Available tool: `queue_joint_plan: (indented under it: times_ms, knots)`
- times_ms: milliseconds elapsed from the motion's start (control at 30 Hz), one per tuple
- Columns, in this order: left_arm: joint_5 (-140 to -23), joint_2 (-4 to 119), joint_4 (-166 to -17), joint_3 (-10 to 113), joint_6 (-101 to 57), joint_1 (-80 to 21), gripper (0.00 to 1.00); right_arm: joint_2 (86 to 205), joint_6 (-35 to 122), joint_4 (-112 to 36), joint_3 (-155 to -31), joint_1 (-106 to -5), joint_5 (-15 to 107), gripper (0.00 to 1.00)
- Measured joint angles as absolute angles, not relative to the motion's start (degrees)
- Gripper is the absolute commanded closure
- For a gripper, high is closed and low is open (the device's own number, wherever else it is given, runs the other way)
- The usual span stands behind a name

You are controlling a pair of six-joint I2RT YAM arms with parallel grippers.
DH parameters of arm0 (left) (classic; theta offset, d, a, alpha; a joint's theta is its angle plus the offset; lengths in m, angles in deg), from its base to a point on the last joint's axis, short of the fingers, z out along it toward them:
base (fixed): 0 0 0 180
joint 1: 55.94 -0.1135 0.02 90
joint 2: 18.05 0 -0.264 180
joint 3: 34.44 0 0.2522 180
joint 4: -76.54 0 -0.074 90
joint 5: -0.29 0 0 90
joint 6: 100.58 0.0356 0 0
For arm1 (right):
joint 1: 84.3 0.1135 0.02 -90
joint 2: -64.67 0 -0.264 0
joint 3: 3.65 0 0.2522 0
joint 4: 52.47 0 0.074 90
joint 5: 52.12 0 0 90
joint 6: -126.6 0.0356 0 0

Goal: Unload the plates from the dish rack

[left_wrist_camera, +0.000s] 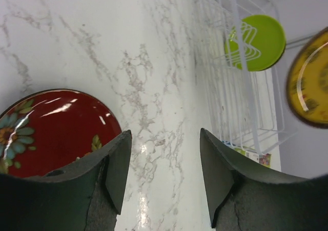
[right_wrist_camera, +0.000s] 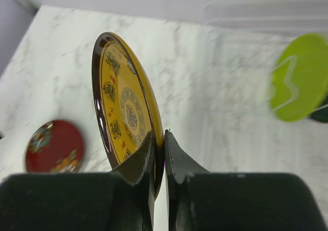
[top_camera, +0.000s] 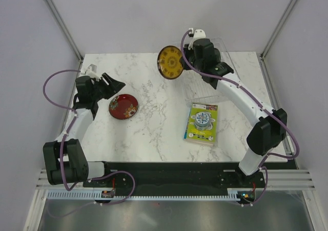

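My right gripper (top_camera: pixel 183 62) (right_wrist_camera: pixel 159 139) is shut on the right rim of the golden-yellow patterned plate (top_camera: pixel 170 62) (right_wrist_camera: pixel 125 100) and holds it on edge above the table, left of the dish rack (top_camera: pixel 229 54) (left_wrist_camera: pixel 241 87) (right_wrist_camera: pixel 256 11). The red patterned plate (top_camera: pixel 123 106) (left_wrist_camera: pixel 51 131) (right_wrist_camera: pixel 55 146) lies flat on the marble. My left gripper (top_camera: pixel 115 83) (left_wrist_camera: pixel 164 154) hovers open just beside it, with nothing between its fingers. A lime green plate (left_wrist_camera: pixel 261 41) (right_wrist_camera: pixel 300 77) stands in the clear rack. A dark teal plate (right_wrist_camera: pixel 322 113) peeks in at the right wrist view's edge.
A green-yellow flat package (top_camera: pixel 202 123) (left_wrist_camera: pixel 253 156) lies on the table in front of the rack. White walls with metal posts close in the back and both sides. The black base rail runs along the near edge.
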State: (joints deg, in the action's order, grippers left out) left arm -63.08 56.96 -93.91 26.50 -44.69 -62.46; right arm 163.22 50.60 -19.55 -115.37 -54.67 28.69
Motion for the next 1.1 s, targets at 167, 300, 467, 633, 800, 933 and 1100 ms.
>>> queue_joint_plan:
  times_ms: [167,300,467,633,800,933,1100]
  knots:
    - [-58.43,57.02,-100.34,24.55,-47.12,-60.73,0.36,163.08,60.48,-23.33,-105.18,-53.54,42.75,1.00]
    - [-56.52,57.07,-104.16,22.76,-49.19,-58.88,0.34,163.11,66.60,-27.00,-99.96,-52.25,49.06,1.00]
    - [-56.09,57.02,-106.85,21.65,-50.94,-56.82,0.33,163.11,72.46,-33.82,-97.18,-50.63,53.63,1.00]
    - [-56.39,56.69,-109.17,19.90,-52.06,-54.46,0.41,163.39,76.19,-38.83,-96.29,-49.62,56.06,1.00]
    - [-56.02,55.75,-111.48,18.94,-53.87,-53.87,0.96,165.10,79.58,-43.11,-94.84,-49.56,57.78,0.98]
    - [-55.15,55.32,-112.88,18.94,-55.07,-54.18,0.98,166.56,82.49,-45.64,-93.55,-50.50,59.75,0.56]
    - [-58.58,55.21,-107.57,19.11,-53.63,-53.72,0.98,166.41,81.48,-45.03,-93.55,-50.26,60.25,0.32]
